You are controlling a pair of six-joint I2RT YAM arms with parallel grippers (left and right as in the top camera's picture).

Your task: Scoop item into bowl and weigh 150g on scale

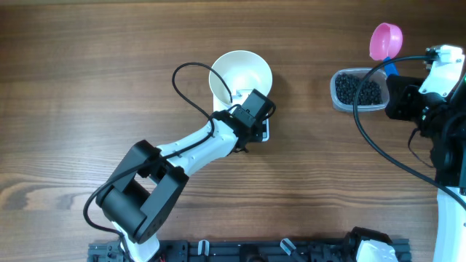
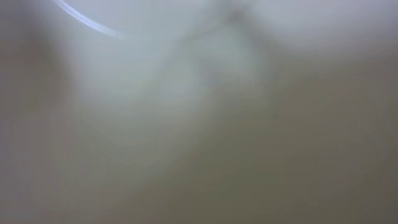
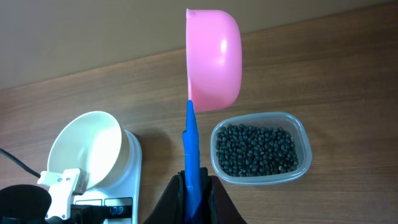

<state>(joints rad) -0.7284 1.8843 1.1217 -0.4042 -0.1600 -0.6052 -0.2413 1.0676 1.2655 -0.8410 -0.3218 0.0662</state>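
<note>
Your wooden table [image 1: 73,87] carries everything. Your left arm [image 1: 189,149] reaches in from the near edge towards the middle, and the left gripper [image 1: 251,116] sits at the near rim of the bowl [image 1: 244,69], over the scale [image 3: 132,163]. Its jaws are together. The left wrist view is only a pale blur, so you cannot tell whether they pinch the rim.

The bowl rests on the scale and covers most of it, so only the front strip with the buttons shows.

Well to the right stands a clear tub [image 3: 305,140], apart from the scale. The black beans [image 3: 255,149] all lie inside it in a loose dark layer.

Your right gripper [image 3: 191,186] is clamped on the blue handle [image 3: 191,137] of the pink scoop [image 3: 214,59]. In the overhead view the scoop's cup sits just past the tub's far right corner.
</note>
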